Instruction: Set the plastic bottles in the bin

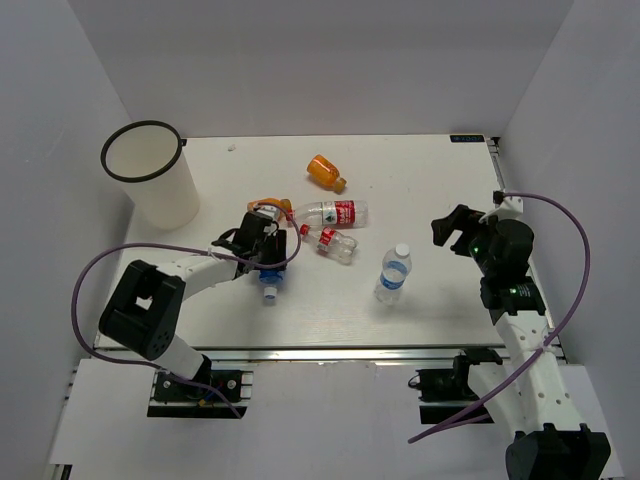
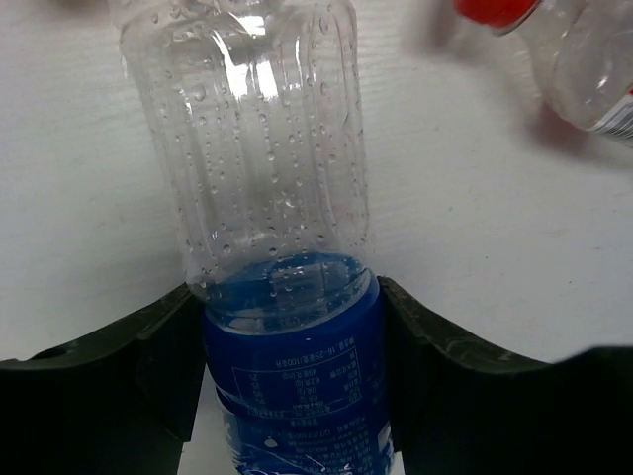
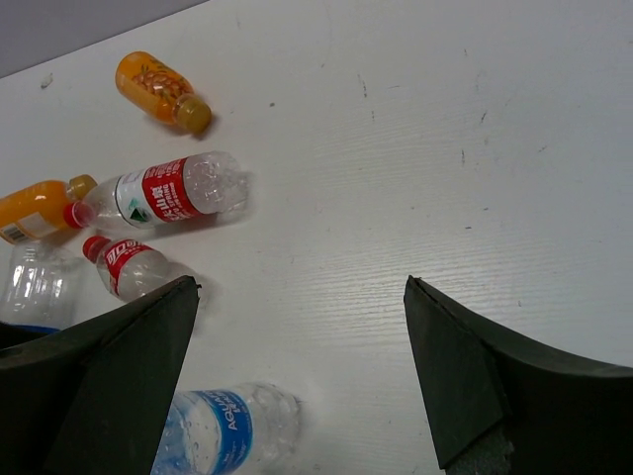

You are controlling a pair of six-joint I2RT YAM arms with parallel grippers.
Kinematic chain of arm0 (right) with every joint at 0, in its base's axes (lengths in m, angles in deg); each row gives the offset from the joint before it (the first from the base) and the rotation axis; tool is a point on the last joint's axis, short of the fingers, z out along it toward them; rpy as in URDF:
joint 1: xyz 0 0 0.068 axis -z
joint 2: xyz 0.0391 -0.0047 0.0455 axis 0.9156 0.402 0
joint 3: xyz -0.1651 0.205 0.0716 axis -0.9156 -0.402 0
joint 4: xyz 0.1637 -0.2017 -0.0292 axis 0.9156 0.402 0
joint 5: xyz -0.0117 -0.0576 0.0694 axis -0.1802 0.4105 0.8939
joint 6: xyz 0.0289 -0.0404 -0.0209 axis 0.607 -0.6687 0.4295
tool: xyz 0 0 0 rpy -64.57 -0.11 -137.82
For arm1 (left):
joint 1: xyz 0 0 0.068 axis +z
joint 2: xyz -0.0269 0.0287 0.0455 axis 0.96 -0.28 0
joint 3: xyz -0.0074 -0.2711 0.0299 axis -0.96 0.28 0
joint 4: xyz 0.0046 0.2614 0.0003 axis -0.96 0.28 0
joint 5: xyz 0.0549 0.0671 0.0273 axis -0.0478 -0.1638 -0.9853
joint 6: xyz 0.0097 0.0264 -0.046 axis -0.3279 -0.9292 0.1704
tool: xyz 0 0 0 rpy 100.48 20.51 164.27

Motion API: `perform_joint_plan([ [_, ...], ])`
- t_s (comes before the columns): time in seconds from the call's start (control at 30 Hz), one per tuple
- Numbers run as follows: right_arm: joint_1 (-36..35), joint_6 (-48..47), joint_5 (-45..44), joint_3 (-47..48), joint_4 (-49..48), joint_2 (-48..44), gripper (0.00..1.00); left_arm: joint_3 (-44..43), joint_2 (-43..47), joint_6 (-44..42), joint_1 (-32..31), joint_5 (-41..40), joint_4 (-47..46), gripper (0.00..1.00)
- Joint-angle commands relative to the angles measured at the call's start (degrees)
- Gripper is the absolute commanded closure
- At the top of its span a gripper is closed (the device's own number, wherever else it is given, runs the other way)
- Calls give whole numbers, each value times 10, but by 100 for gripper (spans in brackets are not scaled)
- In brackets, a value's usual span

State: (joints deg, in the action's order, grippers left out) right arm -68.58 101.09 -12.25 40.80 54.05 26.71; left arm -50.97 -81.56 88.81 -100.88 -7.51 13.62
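Blue-labelled bottle [image 2: 287, 336], seemingly empty, light and thin-walled, probably dents and slips easily; left gripper [image 2: 292, 361] clamps its stiffer labelled waist, while right gripper [image 3: 302, 297] hangs spread, empty.

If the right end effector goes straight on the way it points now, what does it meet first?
Probably the bare table: the right end effector frames it; the blue-label bottle sits just aside. Depth is unclear.
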Motion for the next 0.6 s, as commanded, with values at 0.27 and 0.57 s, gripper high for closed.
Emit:
perform_joint_plan([
  [0.27, 1, -12, -18, 0, -19, 0, 11, -35, 137, -22, -2, 32, 20, 72],
  [0.57, 1, -25, -2, 5, -26, 10, 11, -264, 214, -124, 0, -269, 51, 68],
])
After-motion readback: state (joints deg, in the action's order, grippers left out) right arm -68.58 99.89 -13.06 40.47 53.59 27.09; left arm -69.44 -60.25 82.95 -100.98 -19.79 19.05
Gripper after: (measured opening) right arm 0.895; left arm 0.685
